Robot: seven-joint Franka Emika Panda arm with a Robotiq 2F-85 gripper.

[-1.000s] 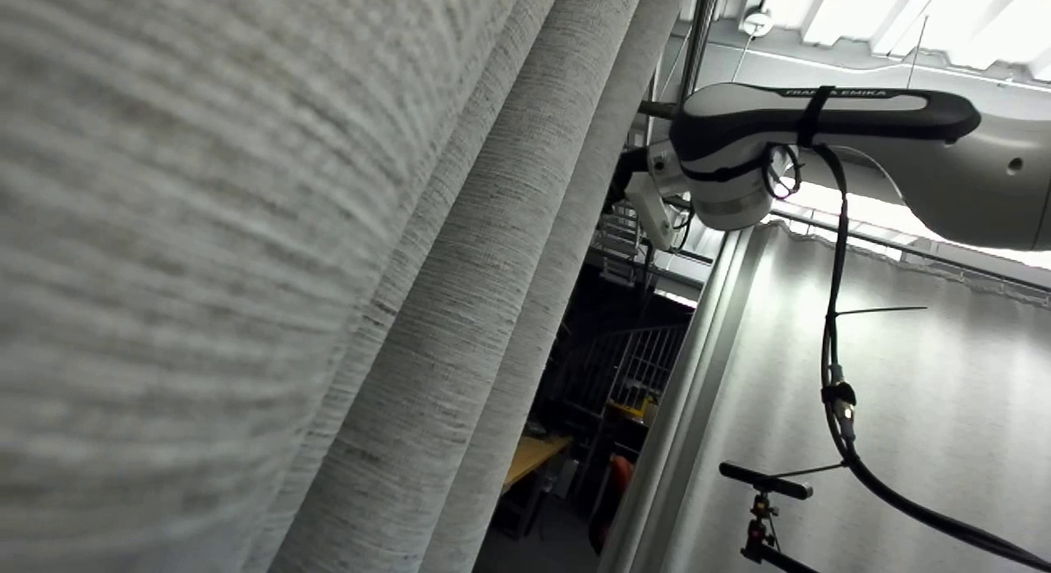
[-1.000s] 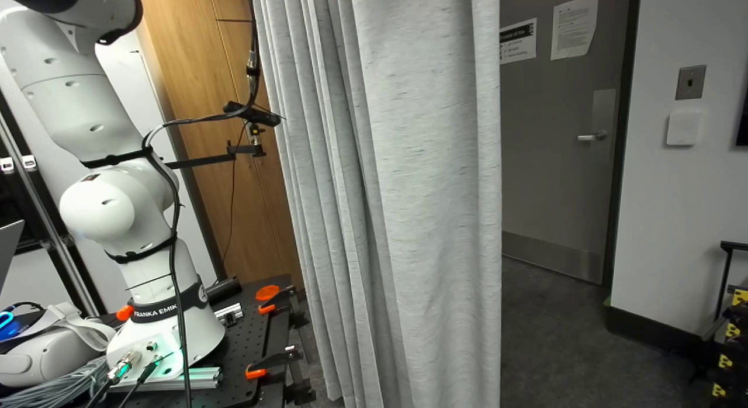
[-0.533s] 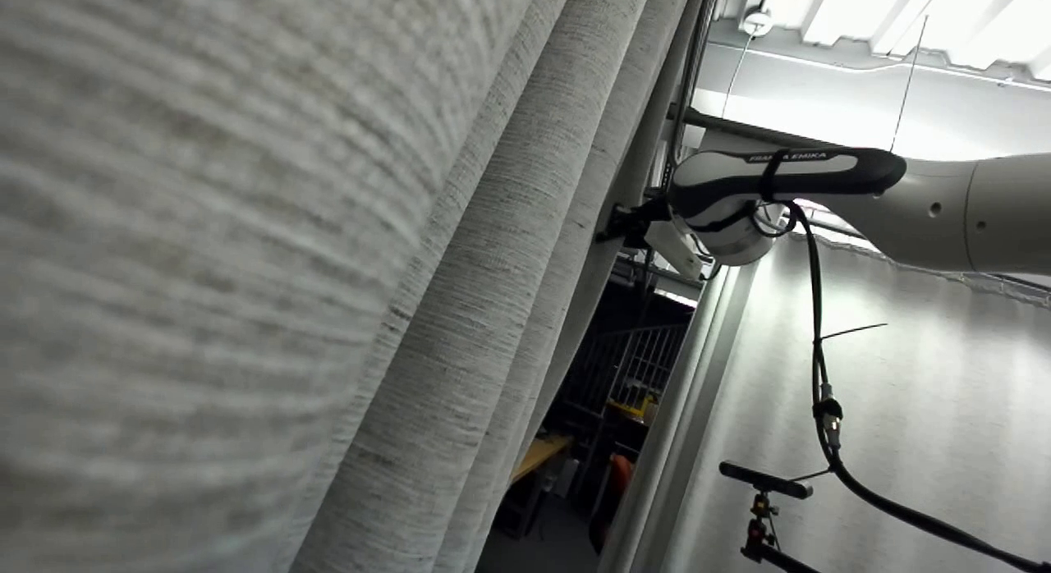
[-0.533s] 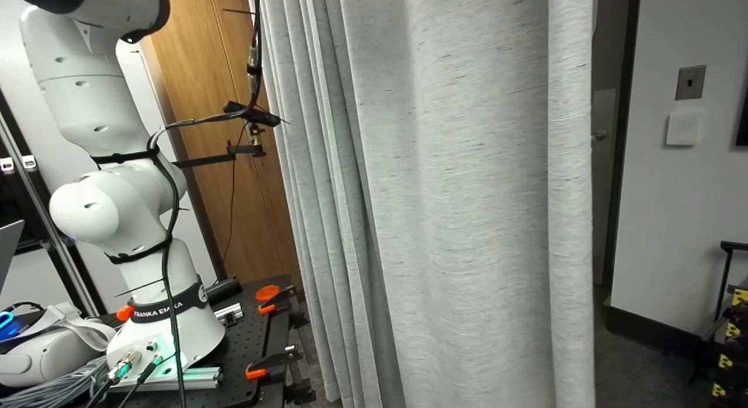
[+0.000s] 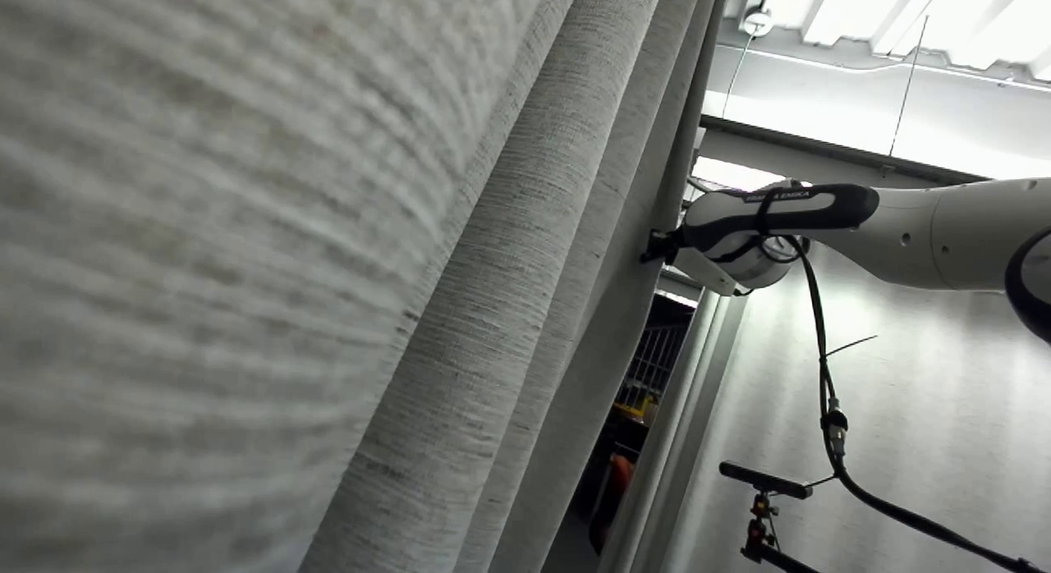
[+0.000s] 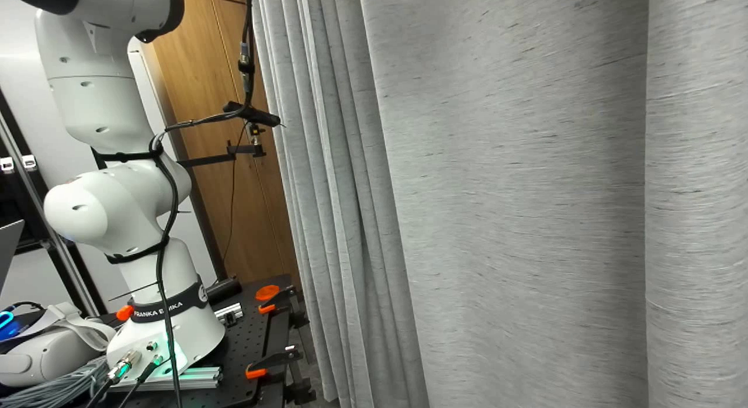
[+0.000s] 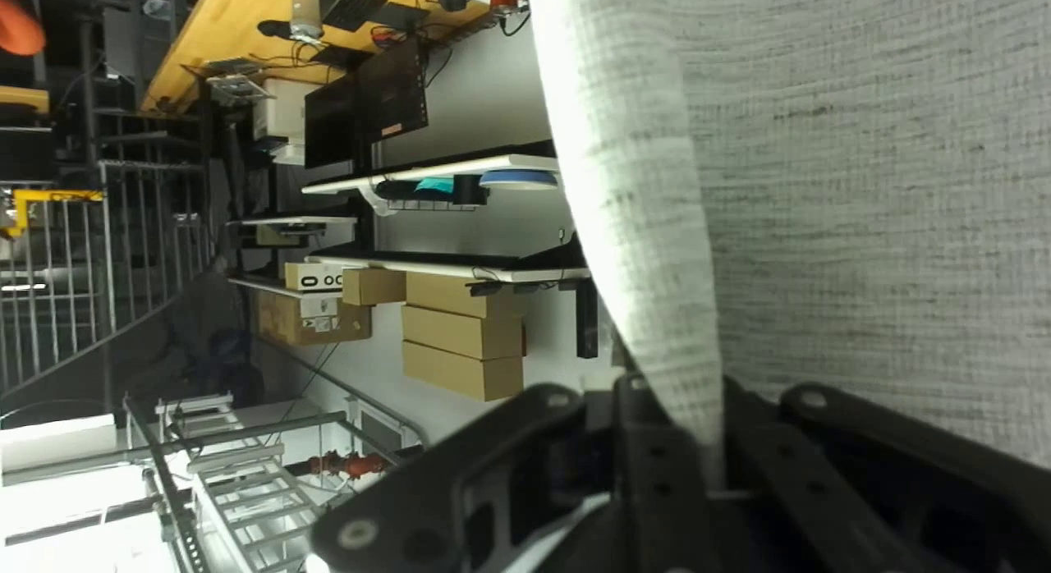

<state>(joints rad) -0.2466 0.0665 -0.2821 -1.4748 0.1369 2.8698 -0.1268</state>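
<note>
Jaws clamped on grey curtain (image 7: 837,195) (by its edge).

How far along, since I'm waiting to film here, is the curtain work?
Done: the fingers pinch the edge of the curtain. In hand: holding it spread; cloth reaches the right border of an exterior view. Left, probably: closing the gap that shows beside the neighbouring curtain in an exterior view, then releasing the pinched edge.
</note>
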